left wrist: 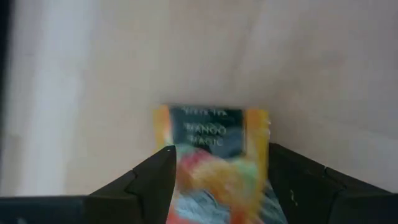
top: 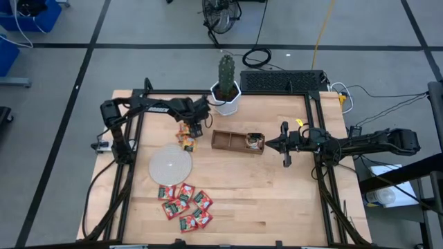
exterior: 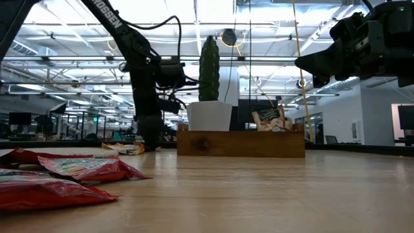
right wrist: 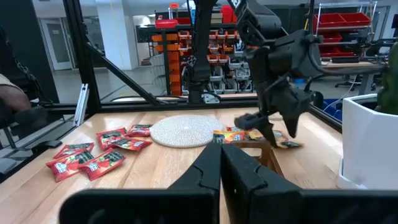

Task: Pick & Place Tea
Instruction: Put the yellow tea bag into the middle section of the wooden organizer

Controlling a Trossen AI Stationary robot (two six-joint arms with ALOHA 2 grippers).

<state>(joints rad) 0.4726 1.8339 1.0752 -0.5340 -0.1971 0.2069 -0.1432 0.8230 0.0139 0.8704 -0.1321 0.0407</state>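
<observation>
Your left pincer hangs low over the small heap of orange-yellow sachets lying on the table between the round pale disc and the long brown tray. In the left wrist view one orange-yellow sachet lies flat directly between the two fingers, its printed end pointing away from the wrist and its long axis running along the line of the fingers. The fingers are spread to either side of its edges; you cannot tell from here whether they already touch it. Judgement: the coming move turns on this alignment, and closing across the sachet's width looks feasible if the tips reach the wood.

The left arm is plainly the nearer one. Your right pincer is pressed together, holds nothing, and waits beyond the tray's far end, well apart from the heap.

Other tea: a cluster of red sachets lies near the front edge, beside the disc. One whitish sachet stands in the tray's end compartment on the right arm's side; the other two compartments look bare.

Surface: light wood, flat and smooth. A thin flat sachet may slide rather than lift. A potted cactus stands just behind the left pincer.

Room: open workshop, grey floor, shelving with red bins behind.
</observation>
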